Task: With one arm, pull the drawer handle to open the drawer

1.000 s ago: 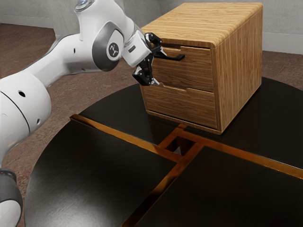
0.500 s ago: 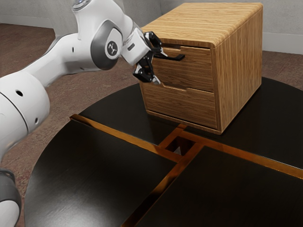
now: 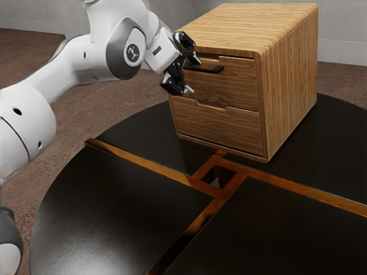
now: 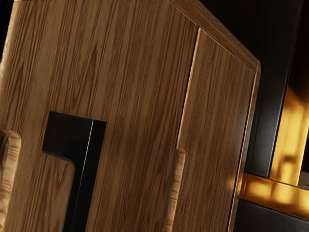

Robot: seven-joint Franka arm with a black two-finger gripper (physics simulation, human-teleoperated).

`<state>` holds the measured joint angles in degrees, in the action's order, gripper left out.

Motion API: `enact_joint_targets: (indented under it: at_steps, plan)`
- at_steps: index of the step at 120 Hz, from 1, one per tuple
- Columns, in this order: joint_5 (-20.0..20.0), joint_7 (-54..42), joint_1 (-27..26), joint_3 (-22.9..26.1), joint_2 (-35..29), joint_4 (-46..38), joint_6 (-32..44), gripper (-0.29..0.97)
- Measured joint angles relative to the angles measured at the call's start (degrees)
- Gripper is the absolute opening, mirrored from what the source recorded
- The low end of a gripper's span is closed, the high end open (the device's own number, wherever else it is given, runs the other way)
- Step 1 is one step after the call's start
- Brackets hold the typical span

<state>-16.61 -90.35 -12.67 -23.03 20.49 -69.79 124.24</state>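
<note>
Jaws are spread wide, nothing pinched between them yet. From the exterior view they stand one above the other at the end of the black handle (image 3: 206, 68) nearest the arm (image 3: 74, 57). To me they look lined up to close from above and below, which makes sense for a bar lying flat across the drawer front. The handle sits on the top drawer (image 3: 229, 86) of the wooden cabinet (image 3: 287, 86), which stands at the far side of the round black desk (image 3: 114, 217). The arm comes in from the exterior view's left so it can tug straight back out the same way. That drawer's front looks flush with the cabinet, same as the lower drawer (image 3: 223, 123), so I'd say the pull hasn't begun. Nothing else on the desk sits near the pull path, just the gold inlay (image 3: 149, 166) crossing it. Over to the wrist view: the hand is right up against the wood grain, with the handle (image 4: 84, 183) as a dark bar close under it. The lower drawer's panel (image 4: 212, 145) is just beyond the seam, then the desk's dark surface (image 4: 270, 96) with its glowing strip (image 4: 270, 191). Being that close tells me it's set to grab. My one worry is that gripping so near the bar's end could slip or twist once it pulls.
</note>
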Motion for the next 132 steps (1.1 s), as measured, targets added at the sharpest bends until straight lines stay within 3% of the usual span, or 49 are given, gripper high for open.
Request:
enact_joint_targets:
  at_steps: [33,78,93,132]
  plan:
    - [-0.2,0.1,3.3,3.3,2.6,3.2,-0.1,0.65]
    - [-0.2,0.2,3.3,3.5,2.8,2.3,-0.1,0.69]
    - [-0.2,0.3,3.2,3.5,2.8,1.7,-0.1,0.76]
    - [-0.3,0.5,2.8,3.4,2.4,0.8,-0.1,0.62]
